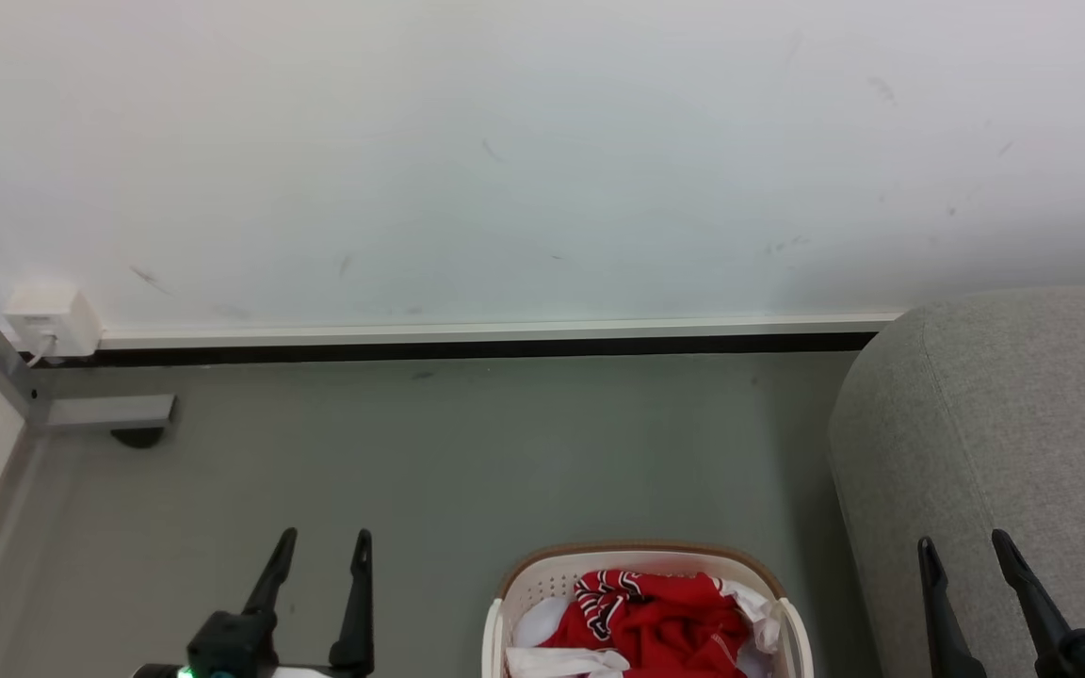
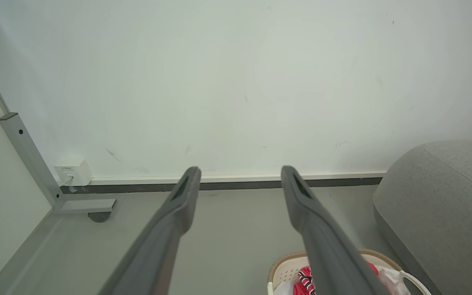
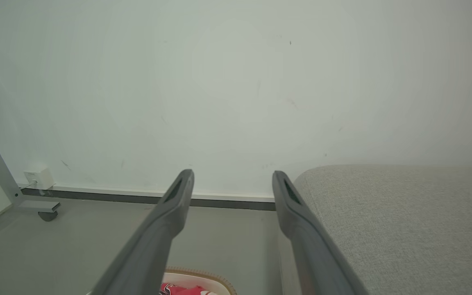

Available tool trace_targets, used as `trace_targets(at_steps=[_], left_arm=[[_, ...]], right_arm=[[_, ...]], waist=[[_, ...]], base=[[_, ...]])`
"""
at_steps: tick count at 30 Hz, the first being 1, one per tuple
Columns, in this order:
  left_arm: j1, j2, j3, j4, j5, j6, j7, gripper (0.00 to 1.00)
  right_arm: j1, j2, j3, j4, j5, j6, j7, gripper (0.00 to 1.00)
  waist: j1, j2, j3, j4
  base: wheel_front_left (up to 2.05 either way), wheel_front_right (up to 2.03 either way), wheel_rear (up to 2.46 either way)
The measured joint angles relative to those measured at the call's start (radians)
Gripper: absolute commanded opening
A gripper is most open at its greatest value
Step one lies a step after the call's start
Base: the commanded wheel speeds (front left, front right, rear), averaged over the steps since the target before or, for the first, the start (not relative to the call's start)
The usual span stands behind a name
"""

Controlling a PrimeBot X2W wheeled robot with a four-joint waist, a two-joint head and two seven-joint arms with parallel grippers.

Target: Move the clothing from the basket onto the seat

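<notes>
The cream-white basket (image 1: 542, 589) with a brown rim stands on the grey floor at the bottom centre, holding the clothing (image 1: 655, 617), a red garment with white pieces. The light grey seat (image 1: 1004, 424) rises at the right. My left gripper (image 1: 326, 546) hangs open left of the basket, nothing between its fingers. Open too, my right gripper (image 1: 964, 548) hovers in front of the seat, right of the basket. The left wrist view shows the left gripper (image 2: 240, 174), the basket (image 2: 285, 266), the clothing (image 2: 303, 278) and the seat (image 2: 445, 196). The right wrist view shows the right gripper (image 3: 232, 176), the basket (image 3: 203, 276) and the seat (image 3: 395, 221).
A white wall (image 1: 542, 160) with a dark baseboard runs across the back. At the far left a grey metal frame leg (image 1: 100, 412) with a caster stands by a small white wall box (image 1: 53, 320). Grey floor (image 1: 467, 452) lies between the basket and the wall.
</notes>
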Motion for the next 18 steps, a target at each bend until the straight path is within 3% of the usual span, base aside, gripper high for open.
trace_targets(at_steps=[18], left_arm=[[0.0,0.0,0.0,0.007,-0.001,0.0,0.0,1.0]], right_arm=[[0.0,0.001,-0.003,0.017,0.005,0.0,-0.002,1.0]], waist=[[0.0001,0.0,0.006,-0.003]], base=[[0.0,0.0,0.0]])
